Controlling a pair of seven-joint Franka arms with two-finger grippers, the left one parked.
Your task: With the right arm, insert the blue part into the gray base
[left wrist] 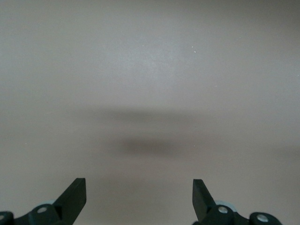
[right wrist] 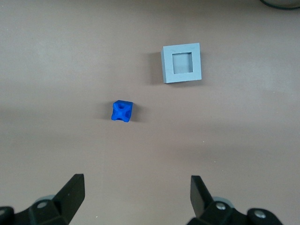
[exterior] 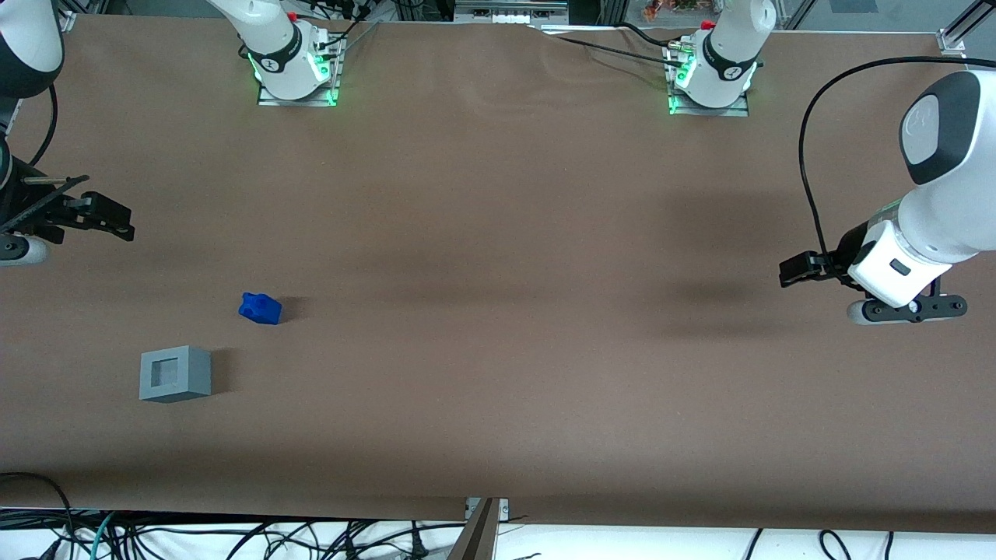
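Observation:
The blue part (exterior: 260, 308) lies on the brown table toward the working arm's end; it also shows in the right wrist view (right wrist: 122, 111). The gray base (exterior: 175, 373) stands close by, nearer to the front camera, with its square recess facing up (right wrist: 182, 63). The two are apart. My right gripper (exterior: 117, 219) hangs above the table, farther from the front camera than the blue part and clear of both things. In the right wrist view the gripper (right wrist: 137, 187) is open wide and empty.
Two arm mounts (exterior: 294, 66) (exterior: 712, 74) with green lights sit at the table edge farthest from the front camera. Cables (exterior: 233, 537) lie below the table's near edge. The parked arm (exterior: 918, 233) hangs over its own end of the table.

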